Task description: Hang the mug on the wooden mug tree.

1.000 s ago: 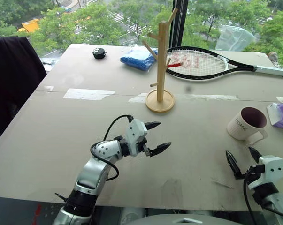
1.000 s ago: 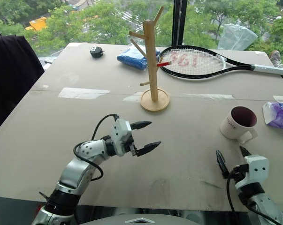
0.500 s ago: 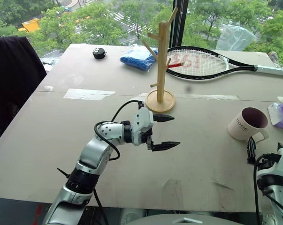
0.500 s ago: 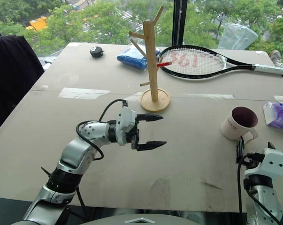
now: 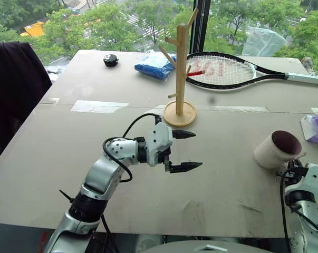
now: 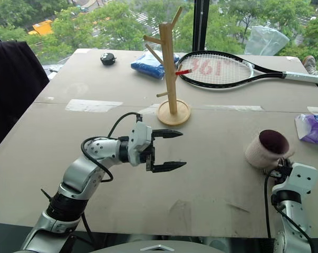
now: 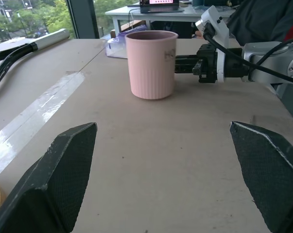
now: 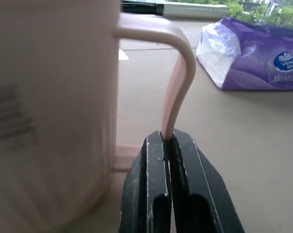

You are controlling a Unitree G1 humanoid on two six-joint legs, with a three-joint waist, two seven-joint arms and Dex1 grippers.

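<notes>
The cream-white mug (image 5: 277, 149) with its dark maroon inside stands on the table at the near right, its handle toward me. My right gripper (image 8: 168, 138) is shut on the lower part of the handle (image 8: 178, 82); the left wrist view shows it as the right gripper (image 7: 185, 63) level at the right side of the mug (image 7: 151, 63). The wooden mug tree (image 5: 181, 63) stands upright at the table's middle back, its pegs bare. My left gripper (image 5: 195, 150) hovers open above the table's centre, pointing right toward the mug, nothing between its fingers (image 7: 63, 179).
A tennis racket (image 5: 227, 71) lies behind the tree, a blue packet (image 5: 155, 64) and a small black object (image 5: 111, 60) at the back left. A purple tissue pack (image 5: 317, 129) lies just right of the mug. A dark chair (image 5: 13, 89) stands at the table's left.
My right gripper moved forward to the mug's handle and shut on it, and the mug shifted slightly. My left gripper rose and swung toward the mug, still open.
</notes>
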